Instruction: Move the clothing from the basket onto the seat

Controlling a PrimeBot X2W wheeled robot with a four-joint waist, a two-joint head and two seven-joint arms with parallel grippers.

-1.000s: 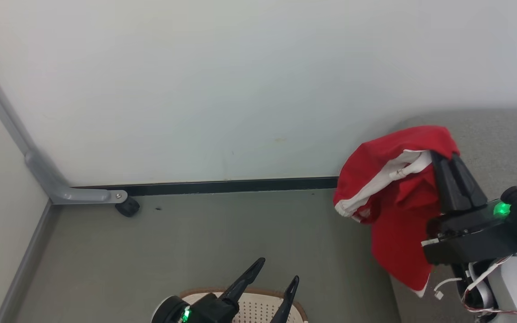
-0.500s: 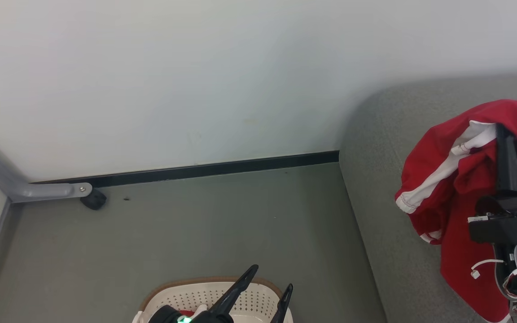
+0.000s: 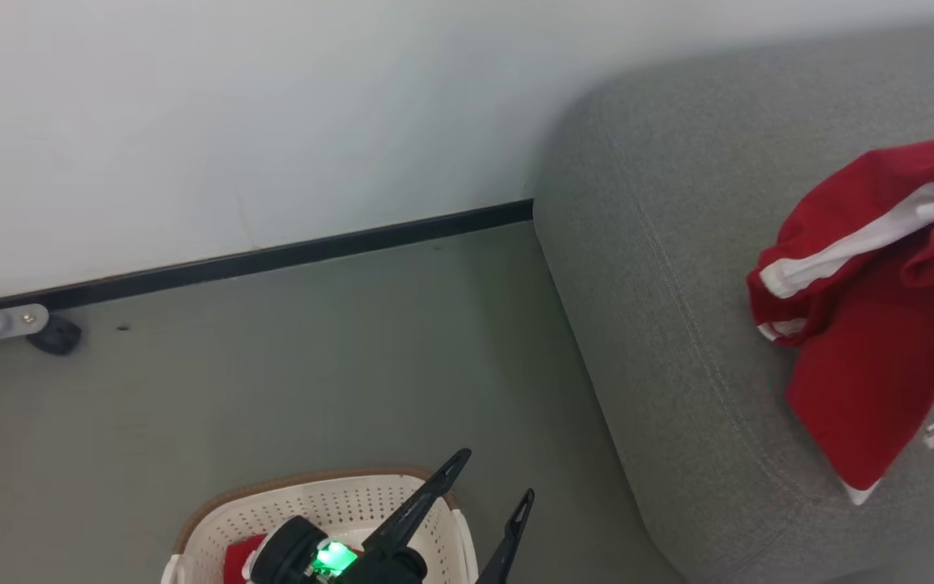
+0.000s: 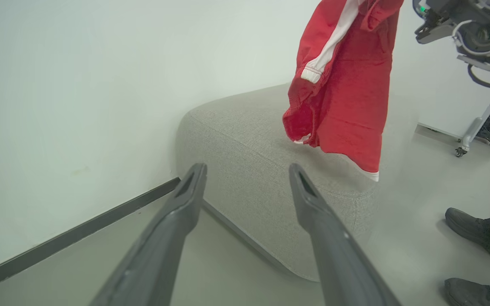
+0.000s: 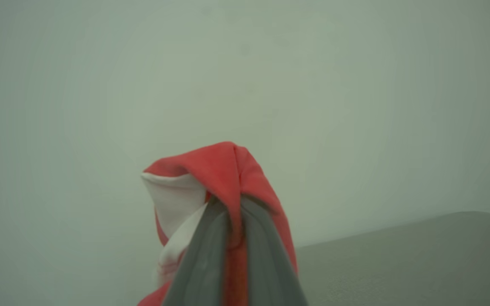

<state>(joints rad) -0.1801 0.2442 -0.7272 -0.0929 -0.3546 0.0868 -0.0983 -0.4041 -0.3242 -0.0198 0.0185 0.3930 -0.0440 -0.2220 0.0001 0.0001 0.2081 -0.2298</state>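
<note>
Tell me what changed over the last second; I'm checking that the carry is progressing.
The head camera swung right. The right claw carried the red garment from the edge of the seat further in over it. Unchanged: that claw stays shut on the garment, the left claw stays open above the basket.

A soft red garment with a white stripe (image 3: 864, 324) hangs limp, pinched in the right pincer (image 5: 230, 204), its hem near the grey fabric sofa with stitched seams (image 3: 678, 268) beneath that pincer. The cream perforated plastic basket with brown rim (image 3: 313, 480) sits under the left pincer (image 3: 495, 474), with more red cloth (image 3: 236, 560) inside.
</note>
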